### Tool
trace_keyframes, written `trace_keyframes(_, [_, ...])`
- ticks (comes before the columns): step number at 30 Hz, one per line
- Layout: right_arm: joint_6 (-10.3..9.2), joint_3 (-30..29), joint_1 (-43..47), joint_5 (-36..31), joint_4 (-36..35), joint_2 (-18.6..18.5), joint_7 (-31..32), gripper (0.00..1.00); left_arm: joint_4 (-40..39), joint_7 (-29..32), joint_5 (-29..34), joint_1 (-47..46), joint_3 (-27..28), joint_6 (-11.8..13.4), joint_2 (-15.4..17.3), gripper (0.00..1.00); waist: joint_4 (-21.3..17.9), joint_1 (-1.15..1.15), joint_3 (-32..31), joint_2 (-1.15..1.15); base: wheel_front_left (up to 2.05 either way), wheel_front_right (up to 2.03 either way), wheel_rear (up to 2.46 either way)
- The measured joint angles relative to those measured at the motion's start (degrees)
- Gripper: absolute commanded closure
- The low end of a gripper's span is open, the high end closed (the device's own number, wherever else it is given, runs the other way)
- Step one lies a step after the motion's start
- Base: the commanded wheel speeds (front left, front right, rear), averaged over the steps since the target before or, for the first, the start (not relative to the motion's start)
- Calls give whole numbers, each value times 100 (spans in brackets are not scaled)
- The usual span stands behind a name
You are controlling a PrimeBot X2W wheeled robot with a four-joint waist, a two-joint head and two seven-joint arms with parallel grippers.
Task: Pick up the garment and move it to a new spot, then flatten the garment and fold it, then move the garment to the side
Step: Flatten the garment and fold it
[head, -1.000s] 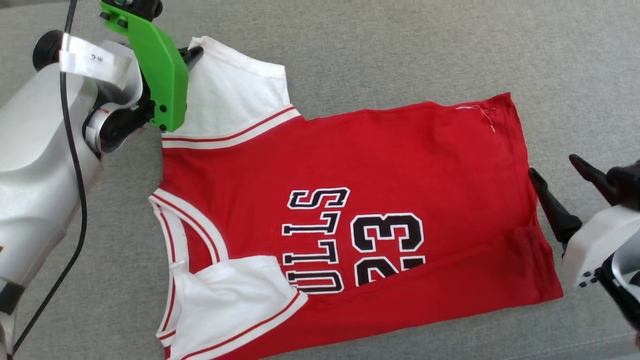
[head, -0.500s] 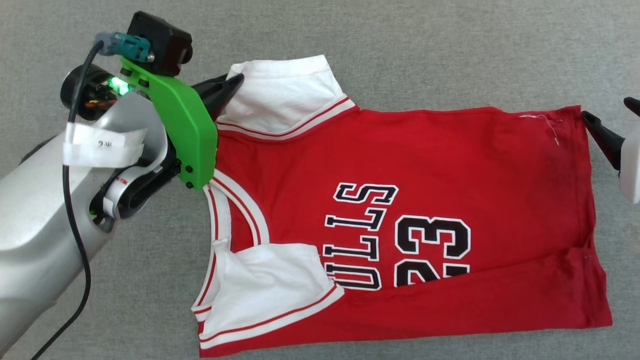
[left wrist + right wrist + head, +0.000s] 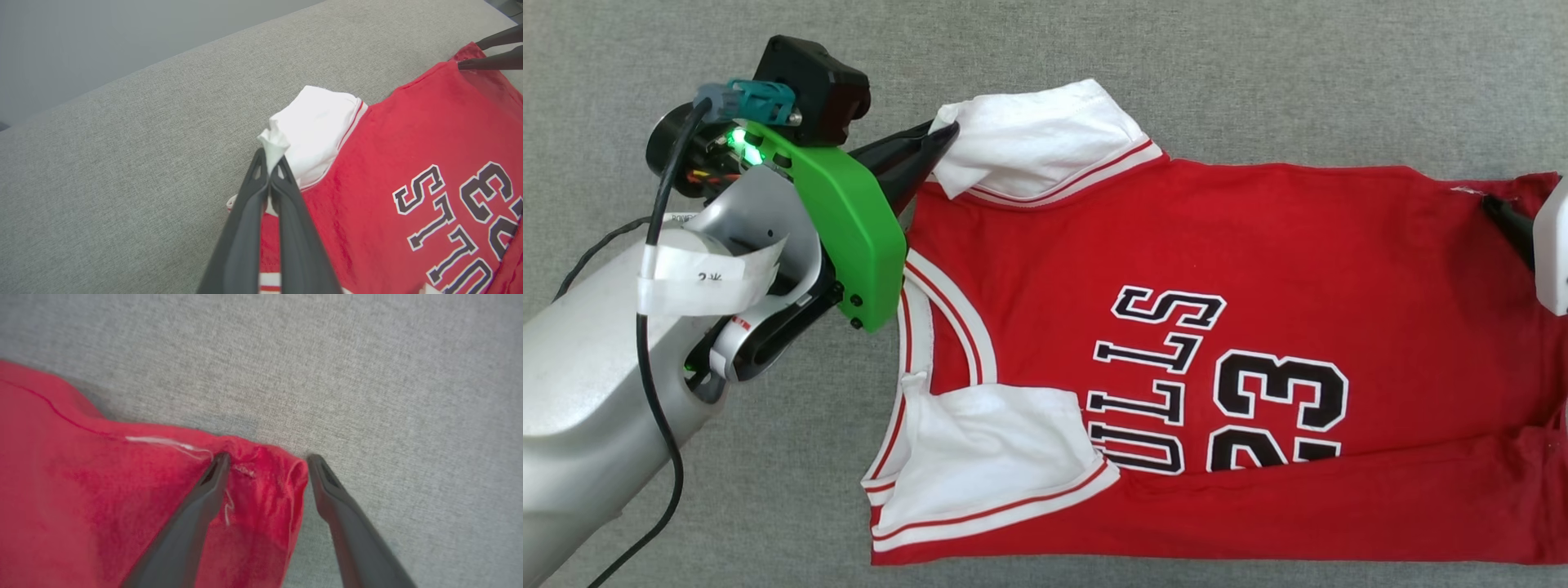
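Red garment (image 3: 1176, 237) in left hand (image 3: 946, 133)

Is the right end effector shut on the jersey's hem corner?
No: in the right wrist view the right end effector has its jaws wide apart, straddling a bunched red corner of the garment without pinching it.

Bare grey surface (image 3: 1258, 65) stretches beyond the garment (image 3: 1176, 245).

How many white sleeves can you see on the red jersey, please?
2. One sleeve is at the jersey's far edge, its corner pinched by the left tool; the other sleeve lies folded onto the front at the near edge.
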Motion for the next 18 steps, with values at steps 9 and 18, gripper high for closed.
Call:
trace_keyframes(9, [0,74,-44,130,412,104,-568,100,147,-129,-4,126,1,9,-2,100,9,0,-83,0,0,0,0])
trace_keyframes(18, [1,-76,159,367,628,143,-1358,100,460,-364,-52,446,-38,24,-86,100,-9,0,-473,0,0,0,0])
